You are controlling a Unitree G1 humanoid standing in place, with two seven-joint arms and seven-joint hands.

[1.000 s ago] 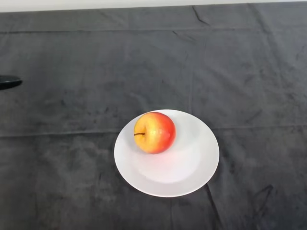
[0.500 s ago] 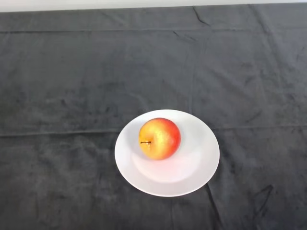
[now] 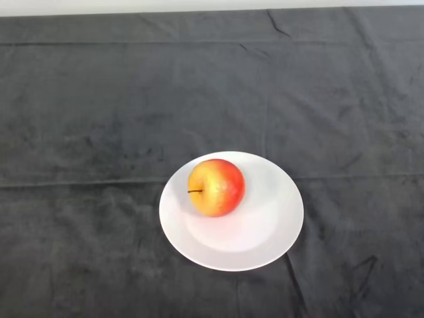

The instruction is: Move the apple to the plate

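A red and yellow apple (image 3: 216, 187) lies on its side on a white round plate (image 3: 265, 225), in the plate's upper left part, with its short stem pointing left. The plate sits on the dark cloth a little below the middle of the head view.
The dark cloth (image 3: 99, 99) covers the table all round the plate, with creases running across it. A pale strip (image 3: 132, 6) shows along the table's far edge at the top.
A black fingertip at the left edge one second ago has left the view. The apple rocked slightly right on the plate and back to the left.
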